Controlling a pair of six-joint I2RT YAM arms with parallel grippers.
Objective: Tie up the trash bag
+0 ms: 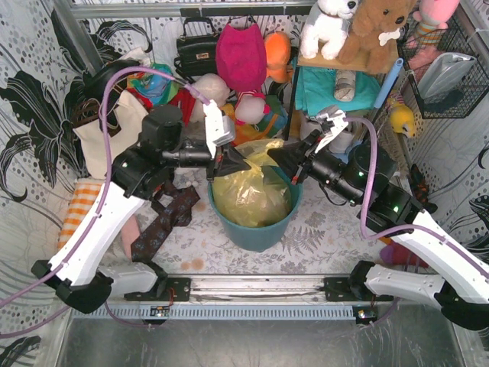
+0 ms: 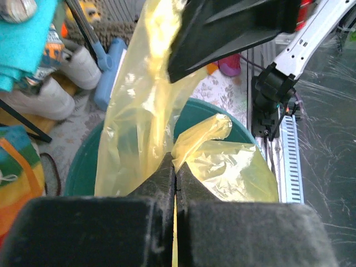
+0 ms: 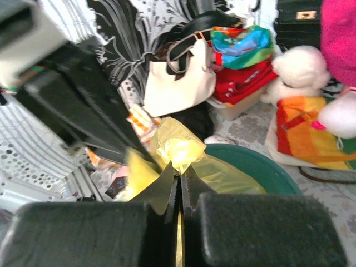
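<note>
The trash bag [image 1: 246, 191], thin translucent yellow plastic, lines the teal bin [image 1: 256, 229] at the table's middle. My left gripper [image 1: 238, 164] is shut on a flap of the bag above the middle of the bin; in the left wrist view [image 2: 176, 167] yellow film runs between its closed jaws. My right gripper [image 1: 276, 157] is shut on another flap above the bin, toward the back; in the right wrist view [image 3: 179, 172] a bunched yellow tip [image 3: 181, 147] sticks out past its fingertips. The two grippers face each other closely above the bag. The bag also shows in the left wrist view [image 2: 233, 167].
A cream tote bag [image 1: 111, 138] stands at the back left. Plush toys and a pink bag [image 1: 241, 53] crowd the back. A shelf [image 1: 340, 84] with teal cloth stands at the back right. A dark patterned cloth [image 1: 164, 222] lies left of the bin.
</note>
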